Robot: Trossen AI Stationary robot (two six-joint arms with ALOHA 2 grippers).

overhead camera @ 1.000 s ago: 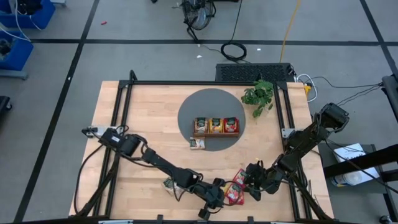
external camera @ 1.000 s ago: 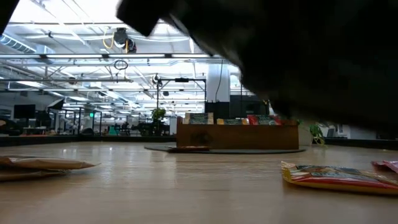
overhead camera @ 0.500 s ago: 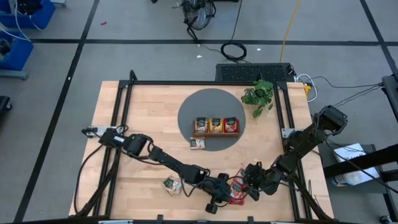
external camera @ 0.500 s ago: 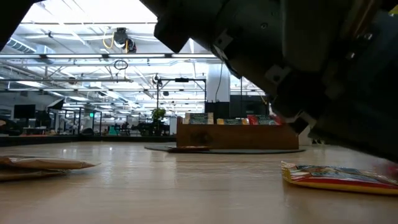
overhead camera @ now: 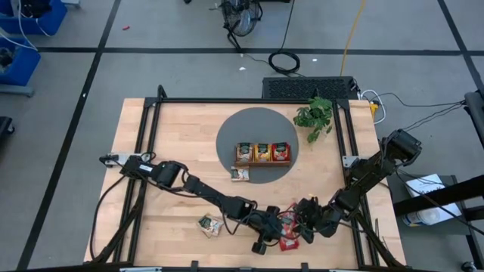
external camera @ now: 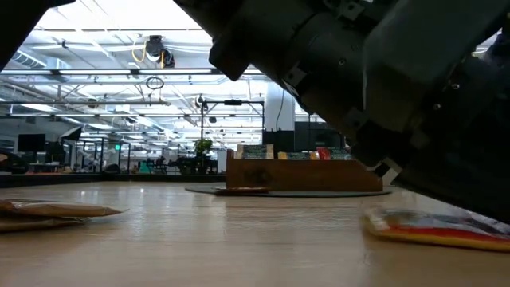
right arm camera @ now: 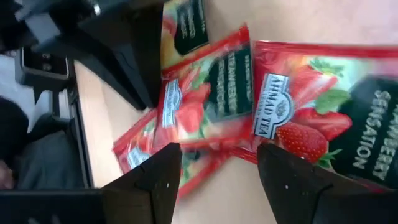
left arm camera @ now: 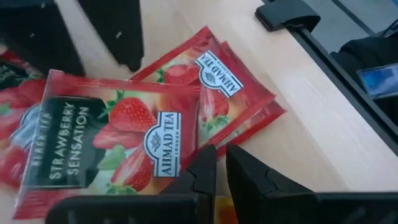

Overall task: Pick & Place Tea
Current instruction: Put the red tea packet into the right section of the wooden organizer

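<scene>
1. At the lower left of centre in the high view two beige tea sachets lie stacked on the wooden table [overhead camera: 181, 143], clear of both arms.
2. The left arm reaches from the frame's left side toward the bottom centre; the left gripper [overhead camera: 274, 230] sits low over the red sachets [overhead camera: 288, 230]. In the left wrist view its fingers [left arm camera: 202, 171] stand almost together with only a thin gap between them, their tips right at the edge of a strawberry sachet [left arm camera: 112, 140]. I cannot tell whether they pinch it.
3. At upper centre, on the grey round mat [overhead camera: 257, 143], the wooden tray [overhead camera: 262, 161] holds sachets in all three compartments: beige-dark at left, orange-yellow in the middle, red at right. One more sachet [overhead camera: 240, 174] lies on the mat just below the tray's left end.
4. The right gripper [overhead camera: 306, 227] comes in from the lower right and meets the same red cluster. In the right wrist view its fingers [right arm camera: 146, 180] are spread wide apart, holding nothing, with the red packets [right arm camera: 205, 99] beyond them.
5. A green plant [overhead camera: 315, 115] stands at the mat's upper right.
</scene>
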